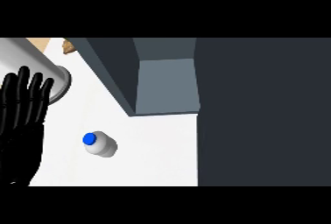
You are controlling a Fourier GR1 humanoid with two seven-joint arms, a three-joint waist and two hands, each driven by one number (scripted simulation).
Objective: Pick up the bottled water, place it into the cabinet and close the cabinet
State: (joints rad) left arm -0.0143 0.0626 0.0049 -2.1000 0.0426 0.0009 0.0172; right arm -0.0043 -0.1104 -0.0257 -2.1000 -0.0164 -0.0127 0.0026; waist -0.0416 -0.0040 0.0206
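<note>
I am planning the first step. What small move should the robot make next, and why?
Probably bring a robot hand toward the bottled water. It stands alone on the white counter, blue cap up, with nothing holding it. The left robot hand is open at the view's left edge; the right one is out of view.

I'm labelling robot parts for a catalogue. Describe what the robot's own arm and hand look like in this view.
Only one hand shows, the left hand, at the view's left edge. It is plain glossy black all over, with long slim fingers with rounded tips. Below the fingers the black surface runs on to the lower edge. No markings, cables or sleeve show. The right hand is out of view.
</note>
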